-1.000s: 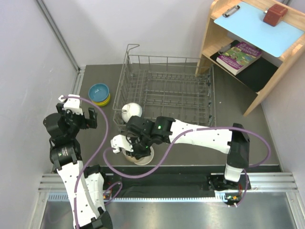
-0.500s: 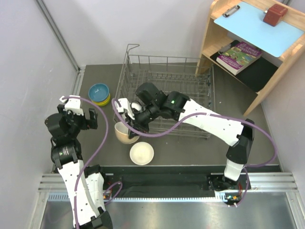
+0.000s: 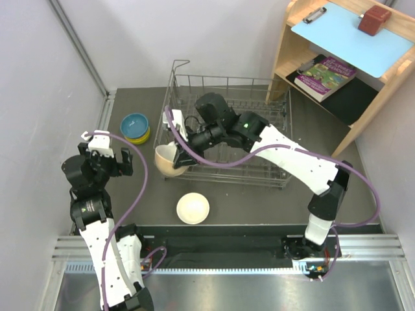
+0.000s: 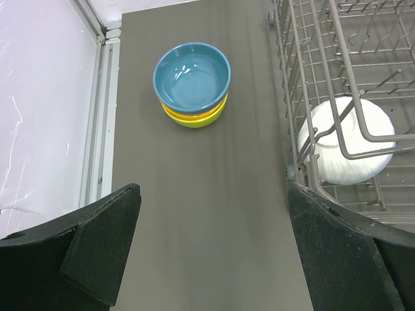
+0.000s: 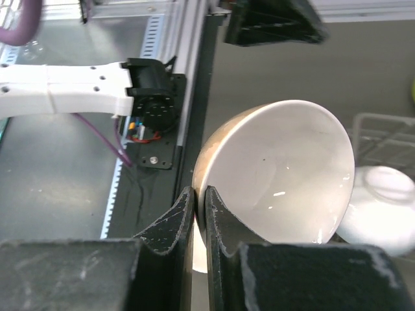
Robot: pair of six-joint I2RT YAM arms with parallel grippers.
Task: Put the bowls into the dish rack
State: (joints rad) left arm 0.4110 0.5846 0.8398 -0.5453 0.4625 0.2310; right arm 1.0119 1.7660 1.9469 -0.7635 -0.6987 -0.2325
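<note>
My right gripper [image 3: 183, 151] is shut on the rim of a beige-tan bowl [image 3: 168, 160], holding it tilted in the air at the near left corner of the grey wire dish rack [image 3: 259, 123]. In the right wrist view the fingers [image 5: 220, 217] pinch the bowl's rim [image 5: 279, 168]. A second beige-tan bowl [image 3: 193, 208] sits on the table below. The white bowl [image 4: 350, 139] lies overturned inside the rack's corner. The blue bowl [image 3: 135, 123] is stacked on the orange and yellow-green bowls [image 4: 193, 117] left of the rack. My left gripper [image 3: 107, 157] is open and empty.
A wooden shelf unit [image 3: 343, 58] with a book, a clipboard and a brown block stands at the back right. A wall with a metal rail [image 3: 104, 110] runs along the left. The rack's tall wire sides [image 4: 305, 84] rise beside the bowl stack.
My right gripper lifted the upper beige-tan bowl off the one beneath it and carried it up and back to the rack's near left corner. The left arm has not moved.
</note>
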